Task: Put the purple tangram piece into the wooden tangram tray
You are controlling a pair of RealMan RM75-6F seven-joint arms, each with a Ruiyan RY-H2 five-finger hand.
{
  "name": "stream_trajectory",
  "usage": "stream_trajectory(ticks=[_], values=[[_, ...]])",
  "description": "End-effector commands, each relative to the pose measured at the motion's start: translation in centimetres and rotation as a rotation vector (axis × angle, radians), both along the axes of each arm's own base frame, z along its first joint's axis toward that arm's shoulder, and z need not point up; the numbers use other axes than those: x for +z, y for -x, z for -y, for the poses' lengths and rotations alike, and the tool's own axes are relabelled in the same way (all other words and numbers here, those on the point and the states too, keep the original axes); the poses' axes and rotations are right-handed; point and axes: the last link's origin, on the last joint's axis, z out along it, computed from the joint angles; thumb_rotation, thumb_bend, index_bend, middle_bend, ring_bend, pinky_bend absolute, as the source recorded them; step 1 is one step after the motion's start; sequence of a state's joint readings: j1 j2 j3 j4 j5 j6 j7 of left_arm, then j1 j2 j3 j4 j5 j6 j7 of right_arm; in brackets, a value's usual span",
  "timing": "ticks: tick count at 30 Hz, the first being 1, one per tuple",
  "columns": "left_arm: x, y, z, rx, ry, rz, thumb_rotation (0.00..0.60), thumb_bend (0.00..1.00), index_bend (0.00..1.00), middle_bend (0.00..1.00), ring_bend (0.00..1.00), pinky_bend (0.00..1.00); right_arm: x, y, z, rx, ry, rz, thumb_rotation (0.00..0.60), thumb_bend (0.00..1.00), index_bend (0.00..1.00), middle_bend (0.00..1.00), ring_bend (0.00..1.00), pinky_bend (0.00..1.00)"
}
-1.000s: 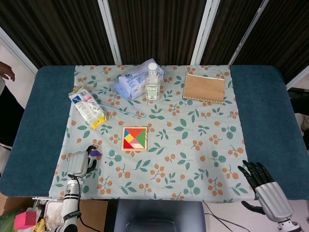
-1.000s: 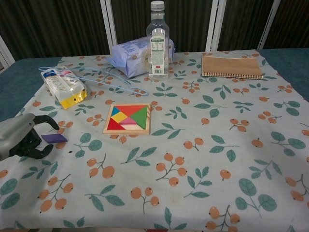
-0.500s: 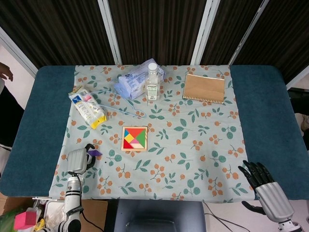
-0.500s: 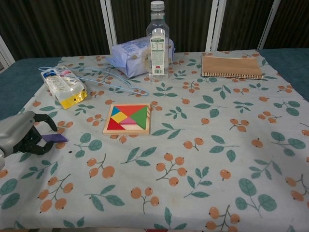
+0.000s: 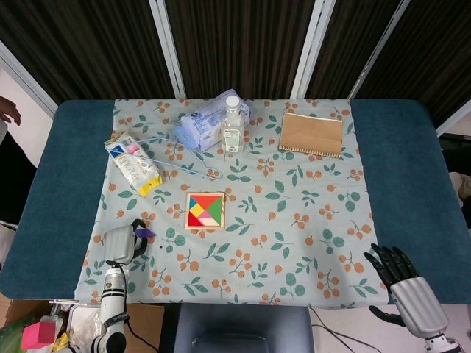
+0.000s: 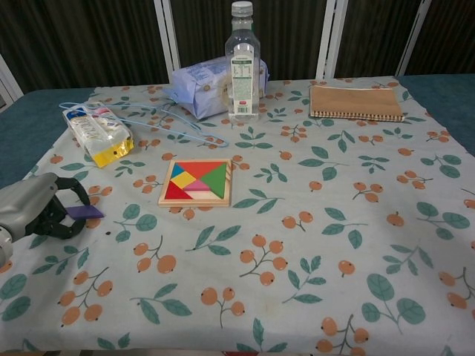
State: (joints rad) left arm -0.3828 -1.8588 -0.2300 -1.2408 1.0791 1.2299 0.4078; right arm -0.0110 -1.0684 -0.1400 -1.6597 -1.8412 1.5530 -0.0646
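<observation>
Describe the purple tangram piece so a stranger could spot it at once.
Start at the wooden tangram tray in the middle of the floral tablecloth, then look toward the cloth's left edge, where the left hand sits. The purple tangram piece is the small flat shape at its fingertips, the only purple thing outside the tray.

Table (image 5: 66, 184): dark teal top, rounded corners, covered across the middle by a pale floral tablecloth (image 5: 294, 228) printed with orange berries and green leaves. Cloth hangs over the near edge. Back wall: dark vertically ribbed panels (image 5: 243, 44) split by white uprights (image 5: 168, 45), which lean in the head view. Pale floor (image 5: 15, 88) shows beyond the table's left end. Light even, soft shadows only.
</observation>
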Motion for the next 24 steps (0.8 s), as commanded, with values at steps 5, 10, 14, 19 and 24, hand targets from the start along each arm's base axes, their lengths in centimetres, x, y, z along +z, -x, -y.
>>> stream_trajectory(ticks=[5,10,14,19,24], values=[[0.0,0.0,0.0,0.001,-0.004,0.005,0.6,0.37,0.5,1.0,1.0,1.0,-0.1,0.0,0.0,0.001,-0.002,-0.003,0.6,0.16,0.0,0.0,0.0,0.0],[0.0,-0.2,-0.1,-0.001,-0.007,0.014,0.6,0.37,0.53,1.0,1.0,1.0,-0.1,0.0,0.0,0.0,-0.001,-0.002,0.6,0.16,0.0,0.0,0.0,0.0],[0.2,-1.5,-0.3,-0.004,-0.024,0.067,0.6,0.37,0.54,1.0,1.0,1.0,-0.1,0.0,0.0,0.0,-0.003,-0.003,0.6,0.16,0.0,0.0,0.0,0.0],[0.3,-4.2,-1.2,-0.035,-0.027,0.102,0.6,0.37,0.54,1.0,1.0,1.0,-0.1,0.0,0.0,-0.001,-0.005,0.002,0.6,0.16,0.0,0.0,0.0,0.0],[-0.3,-8.1,-2.5,-0.092,-0.007,0.109,0.6,0.37,0.54,1.0,1.0,1.0,0.2,0.0,0.0,-0.001,-0.005,0.01,0.6,0.16,0.0,0.0,0.0,0.0]])
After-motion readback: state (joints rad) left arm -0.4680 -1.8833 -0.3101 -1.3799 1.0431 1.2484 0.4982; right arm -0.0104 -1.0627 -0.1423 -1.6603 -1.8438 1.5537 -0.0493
